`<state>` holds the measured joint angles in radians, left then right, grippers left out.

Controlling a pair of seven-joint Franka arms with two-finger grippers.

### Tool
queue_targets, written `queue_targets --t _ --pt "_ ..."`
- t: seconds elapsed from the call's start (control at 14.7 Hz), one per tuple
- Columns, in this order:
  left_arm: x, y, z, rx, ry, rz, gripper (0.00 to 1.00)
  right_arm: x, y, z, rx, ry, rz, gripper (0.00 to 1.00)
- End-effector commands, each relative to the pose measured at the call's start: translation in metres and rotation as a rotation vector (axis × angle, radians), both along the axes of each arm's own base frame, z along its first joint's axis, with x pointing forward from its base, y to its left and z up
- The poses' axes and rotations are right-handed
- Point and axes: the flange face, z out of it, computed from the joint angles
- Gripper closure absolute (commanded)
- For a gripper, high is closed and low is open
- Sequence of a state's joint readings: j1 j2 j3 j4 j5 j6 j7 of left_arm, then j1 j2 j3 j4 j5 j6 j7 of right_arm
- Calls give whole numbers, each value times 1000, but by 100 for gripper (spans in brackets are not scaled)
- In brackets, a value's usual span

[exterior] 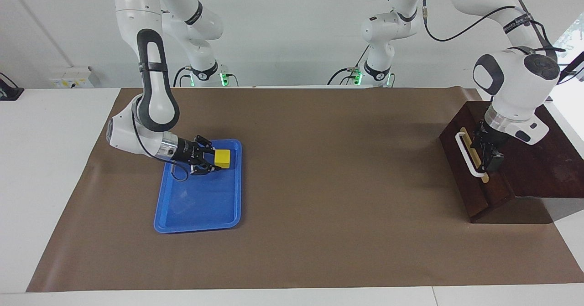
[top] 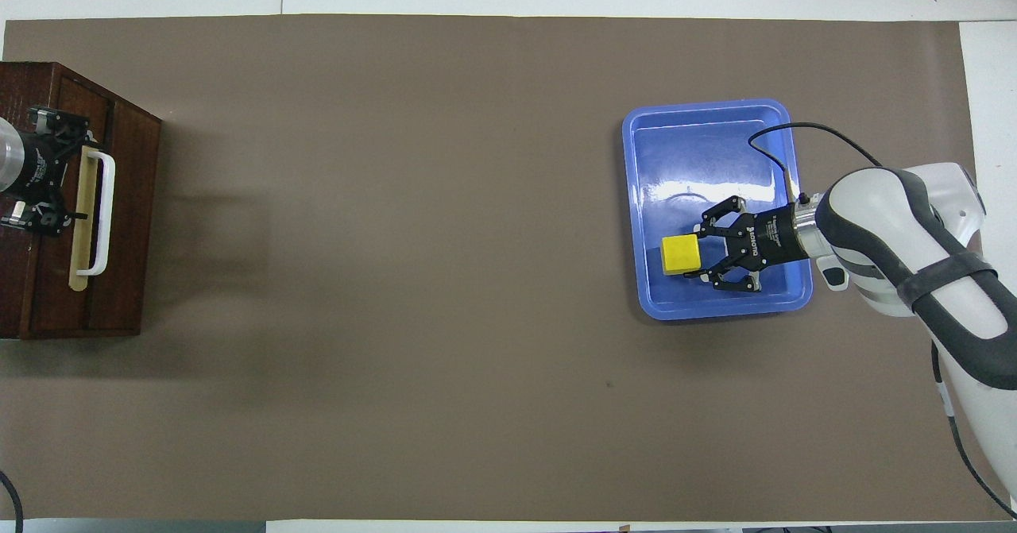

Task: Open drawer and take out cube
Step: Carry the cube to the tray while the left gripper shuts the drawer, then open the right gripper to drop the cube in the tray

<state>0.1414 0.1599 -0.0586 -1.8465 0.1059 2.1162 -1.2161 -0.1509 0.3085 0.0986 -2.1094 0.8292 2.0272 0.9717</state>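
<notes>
A brown sheet [exterior: 319,183] covers the bench, wide bare space mid-bench. One blue tray [exterior: 200,215] sits toward the right arm's end; over it the right gripper [exterior: 213,160] has fingers clenched on the one yellow cube [exterior: 222,158]. The left gripper [exterior: 489,153], fingers released, hangs over the one drawer [exterior: 461,169], which is closed at the left arm's end.

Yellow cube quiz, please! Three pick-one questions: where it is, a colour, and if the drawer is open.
1. Where is the small yellow cube? A in the drawer; B at the blue plastic tray; C on the bare brown mat.
2. What colour is the drawer's bar handle? A white; B red; C black.
3. The dark wooden drawer is: A pulled out; B shut; C missing.
B: the right gripper holds it there. A: the bar is white. B: its front sits flush.
</notes>
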Motion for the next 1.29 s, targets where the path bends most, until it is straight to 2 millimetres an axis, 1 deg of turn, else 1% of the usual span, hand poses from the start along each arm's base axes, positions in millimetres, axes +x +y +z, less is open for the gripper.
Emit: queue_targets --t 0.0,0.07,0.14,0.2,0.27,0.34,0.41,0.48,0.61,0.68,0.75,0.82,0.89,1.02,1.09,1.23 --pt "-13 -22 26 16 42 -52 0 -15 -3 1 -24 -35 22 100" --pt "-14 -36 45 18 41 -87 0 -17 -2 -1 -27 -43 29 100" --pt "-16 -41 58 19 69 -134 0 -18 -2 -2 -27 -44 30 100" --pt "-20 -51 79 12 85 -228 0 -18 -2 -2 -27 -44 32 100" --pt "-24 -56 90 -17 105 -302 0 -17 -1 -1 -25 -46 35 59" --pt "-26 -60 103 -47 125 -391 0 -17 -1 0 -22 -58 50 1" --pt "-29 -68 118 -65 143 -492 0 -16 -1 1 -17 -71 64 0" --pt "-33 -86 125 -59 171 -608 0 -15 -1 2 -16 -73 67 0" --pt "-39 -102 124 -74 234 -777 0 -7 -1 12 -12 -84 74 0" --pt "-43 -112 122 -79 243 -875 0 0 2 23 -11 -97 96 0" --pt "-51 -121 119 -80 262 -1001 0 10 2 40 -23 -124 132 0" --pt "-57 -124 120 -85 278 -1066 0 19 1 57 -44 -156 166 0" --pt "-66 -119 128 -87 287 -1084 0 29 1 78 -92 -191 245 0" --pt "-79 -117 135 -82 284 -1099 0 46 2 120 -172 -258 375 0" --pt "-84 -120 129 -94 295 -1102 0 55 8 153 -207 -317 519 0" --pt "-80 -131 133 -159 215 -1107 0 59 7 190 -242 -406 710 0"
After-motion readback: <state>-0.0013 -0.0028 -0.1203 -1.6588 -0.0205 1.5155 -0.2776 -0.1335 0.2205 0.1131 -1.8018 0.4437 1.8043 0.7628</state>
